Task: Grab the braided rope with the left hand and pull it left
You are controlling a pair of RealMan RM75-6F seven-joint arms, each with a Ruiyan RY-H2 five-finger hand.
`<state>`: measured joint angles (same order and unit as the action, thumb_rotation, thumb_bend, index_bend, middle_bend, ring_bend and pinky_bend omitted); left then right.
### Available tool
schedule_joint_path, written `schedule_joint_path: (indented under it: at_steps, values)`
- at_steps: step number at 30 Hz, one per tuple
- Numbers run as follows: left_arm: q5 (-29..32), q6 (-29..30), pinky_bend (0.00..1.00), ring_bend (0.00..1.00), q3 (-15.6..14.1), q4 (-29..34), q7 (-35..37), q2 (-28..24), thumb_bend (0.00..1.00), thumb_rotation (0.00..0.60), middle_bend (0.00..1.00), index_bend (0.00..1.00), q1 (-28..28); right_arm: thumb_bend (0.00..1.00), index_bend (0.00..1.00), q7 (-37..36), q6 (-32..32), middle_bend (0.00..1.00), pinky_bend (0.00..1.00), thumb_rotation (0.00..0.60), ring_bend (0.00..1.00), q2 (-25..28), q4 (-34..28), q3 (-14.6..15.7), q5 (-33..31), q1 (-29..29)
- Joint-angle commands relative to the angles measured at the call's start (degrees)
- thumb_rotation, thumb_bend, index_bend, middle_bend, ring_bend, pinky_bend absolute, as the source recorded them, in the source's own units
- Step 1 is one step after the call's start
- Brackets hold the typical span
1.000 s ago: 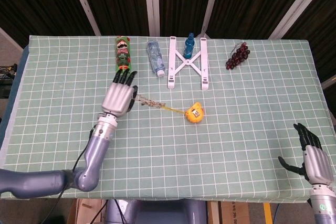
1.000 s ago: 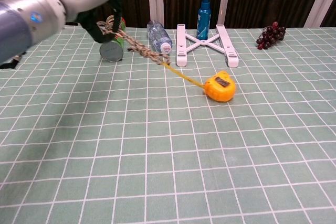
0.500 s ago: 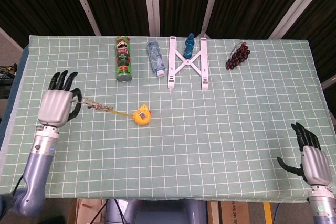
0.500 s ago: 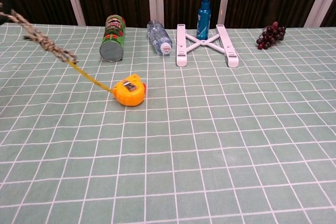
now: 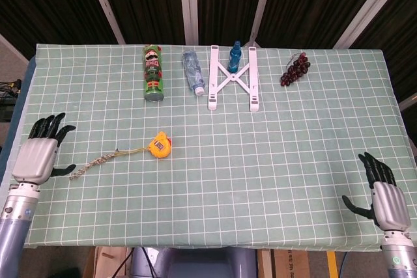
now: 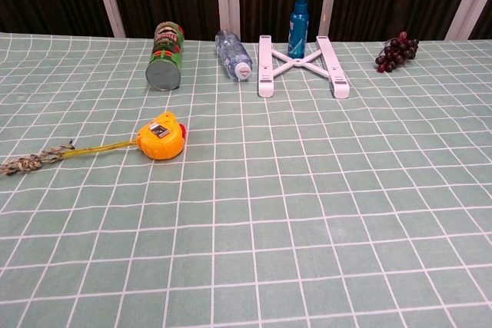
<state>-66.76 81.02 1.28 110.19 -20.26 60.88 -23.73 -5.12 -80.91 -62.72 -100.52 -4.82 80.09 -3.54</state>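
Covering table (image 5: 260, 161), green grid cloth (dark slatted backdrop)

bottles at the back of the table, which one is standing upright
The blue spray bottle, standing between the rails of the white folding stand. The clear water bottle and the green can both lie on their sides.

Frayed tan braided rope (image 5: 95, 161) flat on the green grid cloth, slightly slanted.
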Motion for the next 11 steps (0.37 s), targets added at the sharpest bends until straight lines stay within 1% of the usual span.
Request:
schedule_joint_path:
  at_steps: [1,3,4,7,9,11]
  values:
    - [-10.90,6.95,0.00,0.00,-4.47,1.61,5.84,0.44,0.08,0.600,0.00,0.07,6.25,0.27,0.00,0.72,-0.91,0.00,0.00,0.600,0.00,-0.41,1.19,0.35,1.44,0.09]
    - [-17.30,10.54,0.00,0.00,-7.01,-0.61,6.59,1.71,0.06,0.600,0.00,0.02,9.12,0.27,0.00,0.96,-1.01,0.00,0.00,0.600,0.00,-0.46,1.23,0.73,1.92,0.23]
    - [-21.07,12.64,0.00,0.00,-8.57,-2.70,6.67,2.83,0.05,0.600,0.00,0.00,10.88,0.27,0.00,1.32,-1.17,0.00,0.00,0.600,0.00,-0.42,1.22,1.00,2.38,0.31]
    - [-27.53,16.15,0.00,0.00,-11.53,-8.22,6.82,5.52,0.03,0.600,0.00,0.00,14.57,0.27,0.00,2.39,-2.12,0.00,0.00,0.600,0.00,-0.52,1.27,1.44,3.74,0.57]
    - [-29.70,17.13,0.00,0.00,-11.85,-11.21,6.36,6.24,0.03,0.600,0.00,0.00,15.54,0.27,0.00,2.93,-2.74,0.00,0.00,0.600,0.00,-0.57,1.34,1.66,4.59,0.73]
    - [-30.13,17.68,0.00,0.00,-11.53,-12.57,7.11,6.80,0.03,0.600,0.00,0.00,16.42,0.27,0.00,3.36,-3.40,0.00,0.00,0.600,0.00,-0.69,1.54,1.83,5.48,0.85]
